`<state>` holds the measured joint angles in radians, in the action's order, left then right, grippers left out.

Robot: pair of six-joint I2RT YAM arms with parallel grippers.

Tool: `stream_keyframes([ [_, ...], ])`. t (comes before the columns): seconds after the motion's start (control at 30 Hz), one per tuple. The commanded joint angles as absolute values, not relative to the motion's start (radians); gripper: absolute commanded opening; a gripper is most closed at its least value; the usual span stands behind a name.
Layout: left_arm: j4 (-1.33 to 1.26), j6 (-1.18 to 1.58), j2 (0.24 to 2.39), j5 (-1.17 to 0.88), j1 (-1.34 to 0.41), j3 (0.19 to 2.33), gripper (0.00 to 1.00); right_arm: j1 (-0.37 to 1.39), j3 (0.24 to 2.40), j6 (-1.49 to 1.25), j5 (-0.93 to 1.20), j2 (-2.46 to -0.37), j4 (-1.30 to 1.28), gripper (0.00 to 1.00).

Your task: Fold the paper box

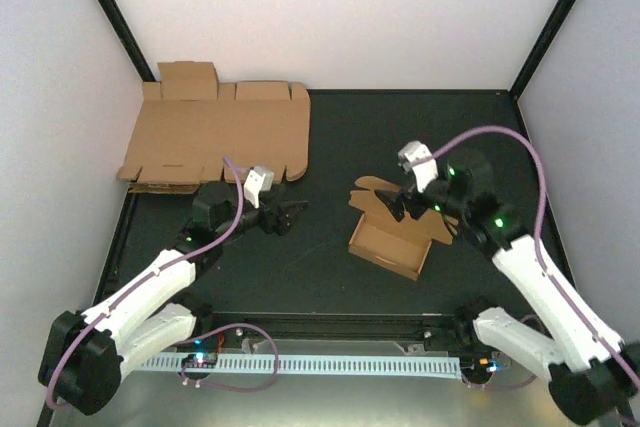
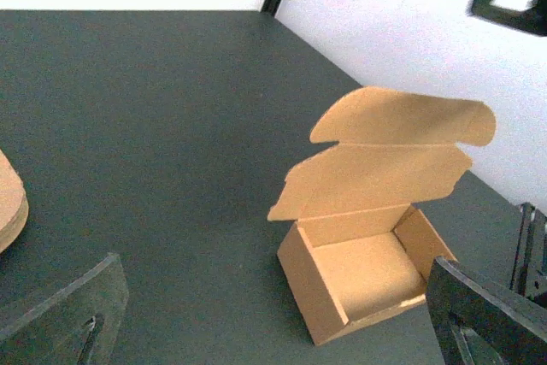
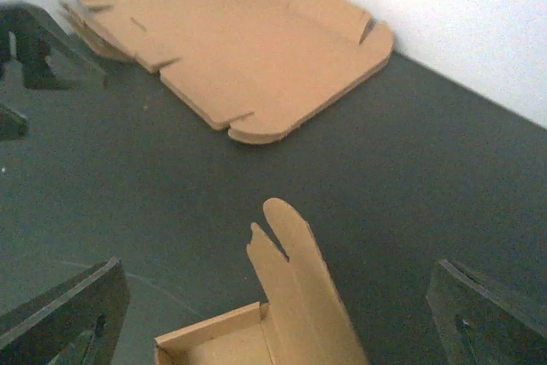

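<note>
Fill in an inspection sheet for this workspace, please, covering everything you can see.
Surface: dark table, no spills seen.
Job's things: box folded into a tray, lid flap upright.
Clutter: flat cardboard sheets stacked at the far left corner.
Grippers: left gripper open, empty; right gripper open above the lid flap, not gripping it.
Cables: purple cables run along both arms.
Surroundings: white walls, black posts.

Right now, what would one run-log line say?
paper box: base formed, lid upright, unclosed | left gripper: open, empty | right gripper: open, above lid | flat cardboard sheets: far left
</note>
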<state>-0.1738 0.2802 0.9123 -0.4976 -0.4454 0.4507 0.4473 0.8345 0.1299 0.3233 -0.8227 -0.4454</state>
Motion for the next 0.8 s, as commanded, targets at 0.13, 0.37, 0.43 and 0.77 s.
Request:
stream_keyframes([
  [0.13, -0.272, 0.363, 0.909, -0.508, -0.443, 0.455, 0.99, 0.445, 1.127, 0.371, 0.245, -1.197, -0.757, 0.96],
  [0.37, -0.252, 0.343, 0.859, -0.491, -0.443, 0.423, 0.99, 0.446, 1.355, 0.43, 0.165, -1.404, -0.992, 0.77],
  [0.43, -0.253, 0.342, 0.853, -0.487, -0.443, 0.416, 0.99, 0.448, 1.373, 0.449, 0.15, -1.424, -1.026, 0.7],
  [0.77, -0.254, 0.34, 0.862, -0.492, -0.443, 0.414, 0.99, 0.461, 1.357, 0.454, 0.195, -1.405, -1.032, 0.57],
])
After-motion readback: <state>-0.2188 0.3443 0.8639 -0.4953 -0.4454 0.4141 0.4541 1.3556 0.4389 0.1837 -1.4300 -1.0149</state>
